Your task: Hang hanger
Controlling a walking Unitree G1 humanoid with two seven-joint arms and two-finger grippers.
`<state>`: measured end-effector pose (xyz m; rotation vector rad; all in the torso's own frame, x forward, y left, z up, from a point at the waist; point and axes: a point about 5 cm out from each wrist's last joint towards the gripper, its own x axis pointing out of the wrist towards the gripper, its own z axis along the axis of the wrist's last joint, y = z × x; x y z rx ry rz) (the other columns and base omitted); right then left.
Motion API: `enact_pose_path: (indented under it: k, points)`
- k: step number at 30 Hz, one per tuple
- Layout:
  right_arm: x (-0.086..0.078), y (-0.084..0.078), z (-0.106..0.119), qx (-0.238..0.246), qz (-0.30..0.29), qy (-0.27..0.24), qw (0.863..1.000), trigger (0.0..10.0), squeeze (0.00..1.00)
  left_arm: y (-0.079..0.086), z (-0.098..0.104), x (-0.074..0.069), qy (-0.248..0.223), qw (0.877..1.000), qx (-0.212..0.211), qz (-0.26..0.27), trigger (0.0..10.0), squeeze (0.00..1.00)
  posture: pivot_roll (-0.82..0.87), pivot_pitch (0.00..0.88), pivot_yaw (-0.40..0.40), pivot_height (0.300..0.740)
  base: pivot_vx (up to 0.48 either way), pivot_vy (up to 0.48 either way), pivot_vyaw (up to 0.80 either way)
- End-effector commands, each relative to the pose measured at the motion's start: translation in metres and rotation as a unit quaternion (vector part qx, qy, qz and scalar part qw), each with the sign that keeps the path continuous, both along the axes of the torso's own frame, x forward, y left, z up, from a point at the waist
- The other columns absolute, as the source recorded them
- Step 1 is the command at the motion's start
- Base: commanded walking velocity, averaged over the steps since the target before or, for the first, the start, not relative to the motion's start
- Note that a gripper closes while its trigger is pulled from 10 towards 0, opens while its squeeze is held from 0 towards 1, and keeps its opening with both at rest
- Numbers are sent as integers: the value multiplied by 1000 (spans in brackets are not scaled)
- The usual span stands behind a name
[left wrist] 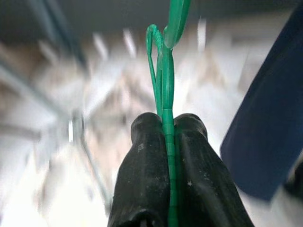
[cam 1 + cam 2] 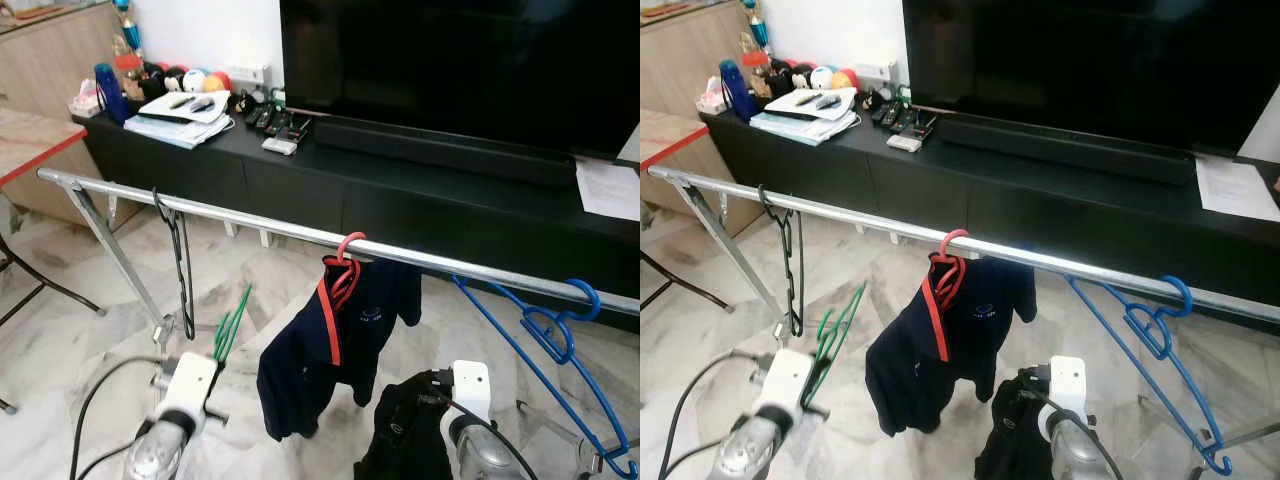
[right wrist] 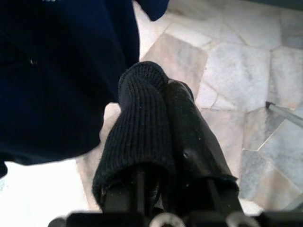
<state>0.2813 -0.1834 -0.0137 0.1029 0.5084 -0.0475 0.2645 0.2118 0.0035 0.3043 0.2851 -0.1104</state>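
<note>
Evidently the left gripper (image 1: 168,130) clamps the green hanger (image 2: 231,322) hook-up below the silver rail (image 2: 250,222), ready to lift it on. Meanwhile the right gripper (image 3: 161,101) pinches black knit fabric (image 2: 400,425), keeping it off the floor.

Even, soft daylight fills the room, with pale glare on the marble floor (image 2: 60,350). Both head views are fairly sharp. The left wrist view's background is heavily smeared; the television screen (image 2: 450,60) stays dark.
</note>
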Motion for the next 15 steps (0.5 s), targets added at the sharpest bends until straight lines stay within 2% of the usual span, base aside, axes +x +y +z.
enact_pose_path:
  k: [1, 2, 3, 4, 5, 8, 9, 11, 13, 15]
  points:
    - [2, -4, 2, 0, -11, 0, 1000, 10000, 0, 3, -14, -11, 40, 999, 8, 12, 10000, 0, 29, 0, -16, 740, 0, 0, 0]
    - [3, -5, 2, 0, -12, 0, 1000, 10000, 0, 3, -14, -11, 42, 999, 8, 13, 10000, 0, 29, 0, -16, 740, 0, 0, 0]
    - [1, -5, 1, 0, -13, 4, 1000, 10000, 0, 5, -21, -17, 64, 998, 7, 24, 10000, 0, 35, 0, -25, 740, 0, 0, 0]
    - [-2, -6, -2, -3, -14, 14, 1000, 10000, 0, 10, -36, -32, 107, 993, -1, 53, 10000, 0, 42, 0, -32, 740, 0, 0, 0]
    - [-4, -7, -4, -3, -15, 19, 1000, 10000, 0, 11, -41, -38, 124, 990, -6, 66, 10000, 0, 46, 0, -35, 740, 0, 0, 0]
    - [-9, -9, -8, -5, -18, 33, 999, 10000, 0, 18, -54, -54, 163, 980, -18, 112, 10000, 0, 67, 0, -55, 740, 0, 0, 0]
    - [-9, -9, -8, -5, -18, 33, 999, 10000, 0, 18, -54, -54, 163, 980, -18, 112, 10000, 0, 67, 0, -55, 740, 0, 0, 0]
    - [-13, -10, -12, -5, -24, 45, 999, 10000, 0, 24, -63, -68, 193, 970, -25, 144, 10000, 0, 47, 0, -44, 740, 0, 0, 0]
    - [-15, -11, -13, -12, -26, 48, 998, 10000, 0, 26, -66, -73, 206, 967, -23, 150, 10000, 0, 15, 0, -25, 740, 0, 0, 0]
    - [-16, -21, -13, -2, -63, 44, 997, 10000, 0, 26, -74, -84, 237, 957, -33, 162, 10000, 0, -3, 0, -2, 740, 0, 0, 0]
